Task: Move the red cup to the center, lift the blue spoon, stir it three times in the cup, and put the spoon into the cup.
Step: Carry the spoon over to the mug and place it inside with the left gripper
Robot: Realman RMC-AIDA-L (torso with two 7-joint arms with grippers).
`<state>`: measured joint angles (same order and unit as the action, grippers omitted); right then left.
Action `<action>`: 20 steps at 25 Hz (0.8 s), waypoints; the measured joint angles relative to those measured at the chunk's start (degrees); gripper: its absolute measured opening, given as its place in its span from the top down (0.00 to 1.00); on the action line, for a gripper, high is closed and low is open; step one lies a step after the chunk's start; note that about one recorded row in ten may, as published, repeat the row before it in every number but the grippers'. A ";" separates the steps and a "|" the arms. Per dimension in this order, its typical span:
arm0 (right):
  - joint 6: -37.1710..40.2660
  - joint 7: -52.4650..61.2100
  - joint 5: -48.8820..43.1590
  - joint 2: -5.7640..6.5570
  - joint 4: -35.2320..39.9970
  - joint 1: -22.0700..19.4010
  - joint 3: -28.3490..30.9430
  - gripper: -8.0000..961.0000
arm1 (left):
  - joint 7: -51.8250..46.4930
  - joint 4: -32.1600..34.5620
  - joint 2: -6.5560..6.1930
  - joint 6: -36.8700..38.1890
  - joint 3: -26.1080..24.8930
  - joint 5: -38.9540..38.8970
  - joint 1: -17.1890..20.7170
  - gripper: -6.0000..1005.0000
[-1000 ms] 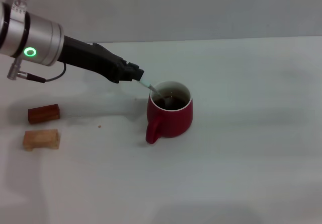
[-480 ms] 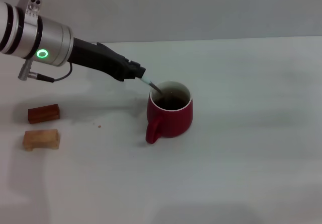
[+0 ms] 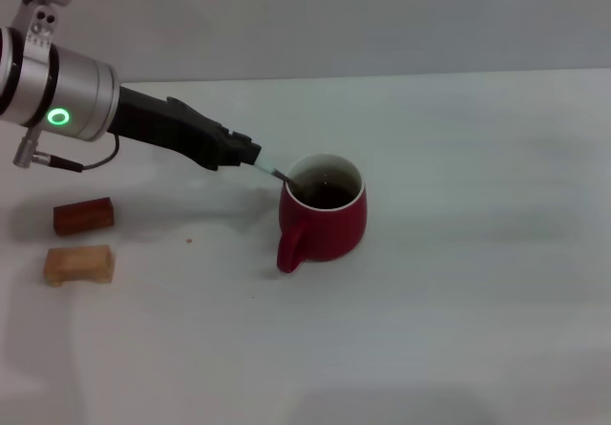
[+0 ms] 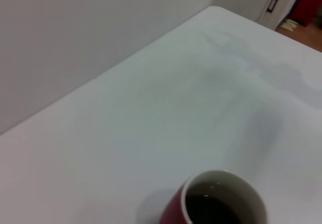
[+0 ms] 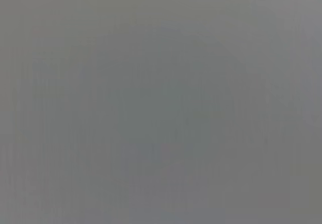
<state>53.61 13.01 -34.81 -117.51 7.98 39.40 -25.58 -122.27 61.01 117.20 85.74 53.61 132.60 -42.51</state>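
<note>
Left pincer [image 3: 250, 158], matte black, clamps slim blue spoon [image 3: 273, 171]; tip inside rounded glossy red cup [image 3: 323, 215].

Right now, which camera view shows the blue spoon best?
The head view: the blue spoon slants from the left end effector into the red cup. The left wrist view shows only the cup, no spoon. The right wrist view shows plain grey.

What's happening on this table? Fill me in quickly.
The robot's left pincer holds the blue spoon by its handle, with the spoon's bowl end dipped over the rim into the red cup, which holds a dark liquid. The cup stands upright near the middle of the white table. Two small wooden blocks sit off to the left. The right arm is out of sight.
</note>
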 joint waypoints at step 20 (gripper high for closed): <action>-0.57 0.00 0.00 0.00 -0.06 -0.24 0.01 0.49 | 1.87 -0.32 0.23 -1.96 0.12 -2.75 -1.85 0.85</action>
<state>53.04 13.01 -34.80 -117.50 7.92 39.16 -25.58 -120.41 60.69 117.44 83.78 53.73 129.86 -44.37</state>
